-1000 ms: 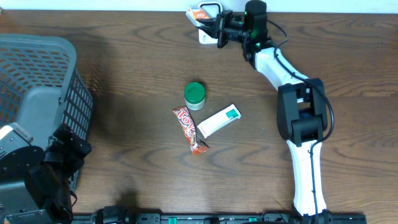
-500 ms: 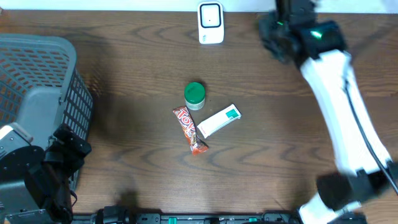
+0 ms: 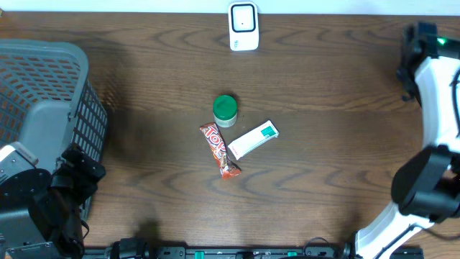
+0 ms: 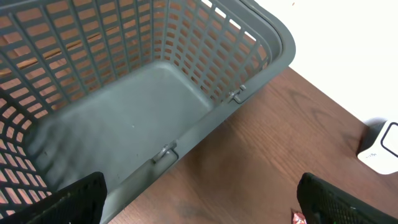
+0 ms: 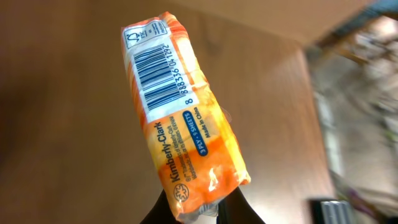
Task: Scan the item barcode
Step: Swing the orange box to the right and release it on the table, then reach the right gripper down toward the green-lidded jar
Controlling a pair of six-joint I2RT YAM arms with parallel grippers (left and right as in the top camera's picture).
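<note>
Pack: we have the orange tissue pack [image 5: 180, 118] pinched by its lower end, so it runs from the bottom centre of the right wrist view up toward the upper left.
Barcode: the barcode [image 5: 158, 78] sits on the white panel near the free upper end. We judge the grip was taken low to leave that panel uncovered.
Right claw: the right gripper [image 5: 202, 208] is pressed together on the pack's bottom end, one dark finger on each side.
Pack from above: we cannot pick the pack out in the overhead view. The right arm [image 3: 435, 79] is at the far right edge there.
Scanner: the white scanner [image 3: 243, 26] stands at the top centre of the overhead frame, well apart from that arm. We judge the barcode is not facing it now.
Waiting items: a green-lidded jar [image 3: 225, 109], a red candy bar [image 3: 220, 150] and a white-and-green box [image 3: 253, 139] lie close together mid-frame on the table [image 3: 144, 57], probably awaiting their turn.
Basket: the grey basket [image 3: 43, 79] fills the left side. Its floor looks bare in the left wrist view, and it is probably where scanned goods go.
Left claw: the left gripper [image 4: 202, 186] is spread wide and holds nothing, low in the left wrist frame and beside the basket.
</note>
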